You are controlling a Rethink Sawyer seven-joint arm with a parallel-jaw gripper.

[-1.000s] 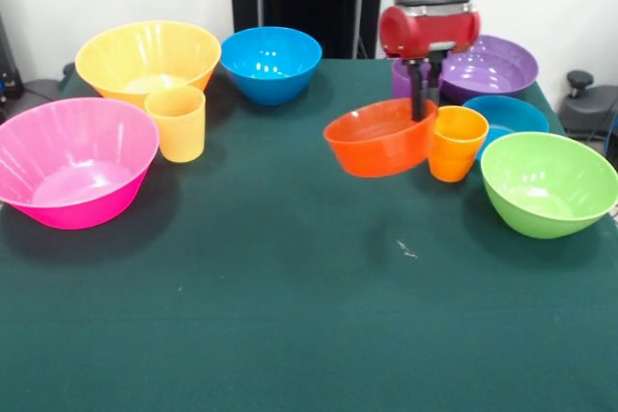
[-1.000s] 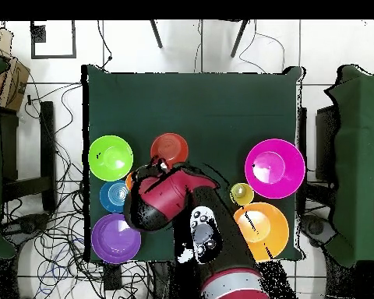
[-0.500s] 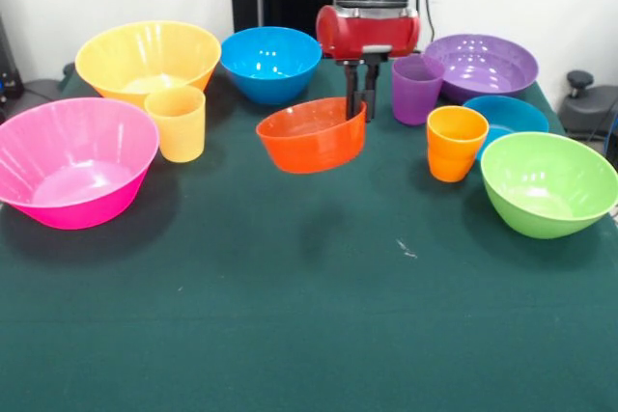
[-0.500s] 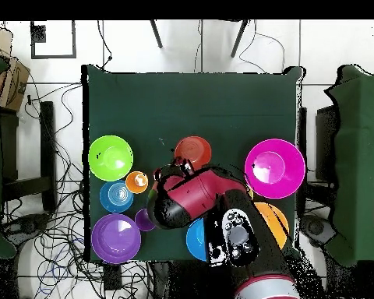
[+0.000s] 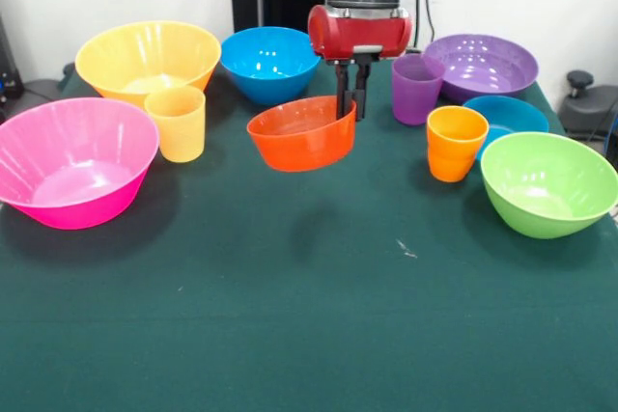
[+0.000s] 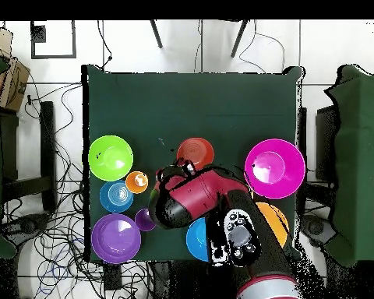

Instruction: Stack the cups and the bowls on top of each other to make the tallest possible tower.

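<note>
Gripper [image 5: 349,106] pinching rim of red-orange bowl [image 5: 300,132], bowl lifted and tilted above green table [image 5: 309,315], orange cup [image 5: 455,143] apart

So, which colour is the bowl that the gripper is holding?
Red-orange. The gripper holds the small bowl by its rim; the front view shows it best.

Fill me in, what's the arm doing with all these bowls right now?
The gripper is shut on the rim of the small red-orange bowl and holds it tilted, seemingly just above the table near the middle. The orange cup stands alone beside the lime green bowl, with the purple cup behind it. Nothing is stacked yet.
</note>
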